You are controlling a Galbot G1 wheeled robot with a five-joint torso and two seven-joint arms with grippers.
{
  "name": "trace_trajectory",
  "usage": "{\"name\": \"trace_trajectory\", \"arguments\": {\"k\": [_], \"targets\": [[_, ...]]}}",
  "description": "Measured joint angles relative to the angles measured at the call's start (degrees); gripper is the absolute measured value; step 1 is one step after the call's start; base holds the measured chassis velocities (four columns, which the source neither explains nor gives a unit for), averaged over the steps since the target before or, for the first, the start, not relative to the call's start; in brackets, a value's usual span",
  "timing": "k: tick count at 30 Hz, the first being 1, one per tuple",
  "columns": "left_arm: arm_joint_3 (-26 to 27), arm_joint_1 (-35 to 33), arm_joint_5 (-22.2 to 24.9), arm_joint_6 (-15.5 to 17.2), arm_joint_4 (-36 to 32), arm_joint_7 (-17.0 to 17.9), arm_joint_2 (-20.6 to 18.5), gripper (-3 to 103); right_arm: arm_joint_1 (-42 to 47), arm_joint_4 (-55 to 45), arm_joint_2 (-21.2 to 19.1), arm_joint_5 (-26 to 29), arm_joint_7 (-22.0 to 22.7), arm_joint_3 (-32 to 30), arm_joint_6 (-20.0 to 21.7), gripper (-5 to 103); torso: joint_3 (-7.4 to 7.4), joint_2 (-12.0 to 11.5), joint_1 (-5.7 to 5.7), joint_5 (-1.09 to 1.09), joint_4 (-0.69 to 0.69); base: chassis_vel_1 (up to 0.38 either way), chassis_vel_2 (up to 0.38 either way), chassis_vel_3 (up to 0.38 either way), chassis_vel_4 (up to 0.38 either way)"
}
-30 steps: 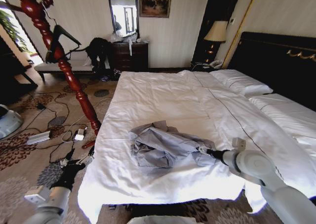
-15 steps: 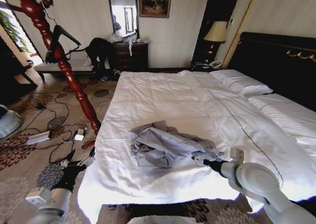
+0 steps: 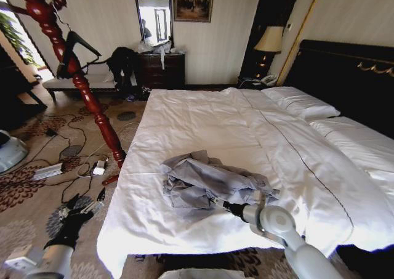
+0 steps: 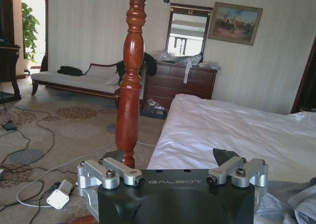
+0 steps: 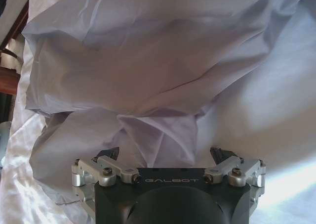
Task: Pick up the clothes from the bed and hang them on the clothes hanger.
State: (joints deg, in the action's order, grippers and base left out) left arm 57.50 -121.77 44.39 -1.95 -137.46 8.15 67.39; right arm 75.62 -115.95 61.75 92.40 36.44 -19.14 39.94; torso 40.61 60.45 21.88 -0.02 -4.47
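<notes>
Striped pale walls are hung with a painting [image 3: 194,1] and mirror [image 3: 154,17]; the patterned carpet [image 3: 37,193] is strewn with cables.

White arms, black claw [image 5: 165,157], silver screws

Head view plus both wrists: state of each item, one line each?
clothes: crumpled heap lying on the bed, not lifted.
bed: made, white sheets.
clothes hanger: hanging on the red coat stand, bare.
right gripper: open, at the clothes' near edge, fabric between its fingers.
left gripper: open, high over the carpet.
</notes>
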Motion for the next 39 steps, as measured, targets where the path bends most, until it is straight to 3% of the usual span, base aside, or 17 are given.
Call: {"name": "trace_trajectory", "arguments": {"k": [8, 11, 20, 26, 33, 36, 37, 39], "targets": [[-0.16, 0.84, -0.15, 0.79, -0.03, 0.97, -0.03, 100, -2.35, 2.22, 6.70, -0.44, -1.65, 2.66, -2.15, 96, 0.00, 0.00, 0.00, 0.01, 0.00, 0.000, 0.000, 0.000, 0.000], [-0.14, 0.78, -0.16, 0.82, 0.07, 1.00, 0.07, 100, -3.98, 3.27, 9.41, -0.41, -1.82, 3.00, -3.03, 100, 0.00, 0.00, 0.00, 0.00, 0.00, 0.000, 0.000, 0.000, 0.000], [0.33, 0.73, -0.10, 0.67, 0.34, 0.99, 0.11, 100, -9.54, 7.90, 13.31, -3.57, -0.94, 6.70, -3.72, 97, 0.00, 0.00, 0.00, 0.01, 0.01, 0.000, 0.000, 0.000, 0.000], [0.59, 0.60, 0.00, 0.24, 0.64, 0.74, 0.51, 100, -9.53, 7.75, 12.91, -4.41, -0.54, 7.59, -3.77, 82, 0.00, 0.00, 0.00, 0.02, 0.01, 0.000, 0.000, 0.000, 0.000], [-0.07, 0.97, -0.06, -0.12, 1.14, 0.63, 0.69, 100, -7.61, 6.20, 11.31, -4.98, -0.70, 7.97, -3.25, 49, 0.00, 0.00, 0.00, 0.01, 0.00, 0.000, 0.000, 0.000, 0.000], [0.24, 0.97, 0.01, -0.15, 1.07, 0.63, 0.48, 100, -7.84, 5.95, 11.33, -4.97, -0.69, 7.91, -3.32, 44, 0.00, 0.00, 0.00, 0.01, 0.00, 0.000, 0.000, 0.000, 0.000], [0.57, 0.90, 0.26, -0.16, 1.03, 0.64, 0.35, 100, -8.03, 5.76, 11.31, -4.83, -0.69, 7.91, -3.39, 33, 0.00, 0.00, 0.00, 0.01, 0.00, 0.000, 0.000, 0.000, 0.000], [0.73, 0.86, 0.38, -0.18, 1.00, 0.65, 0.32, 100, -8.09, 5.66, 11.30, -4.75, -0.66, 7.95, -3.43, 33, 0.00, 0.00, 0.00, 0.01, 0.00, 0.000, 0.000, 0.000, 0.000]]}}
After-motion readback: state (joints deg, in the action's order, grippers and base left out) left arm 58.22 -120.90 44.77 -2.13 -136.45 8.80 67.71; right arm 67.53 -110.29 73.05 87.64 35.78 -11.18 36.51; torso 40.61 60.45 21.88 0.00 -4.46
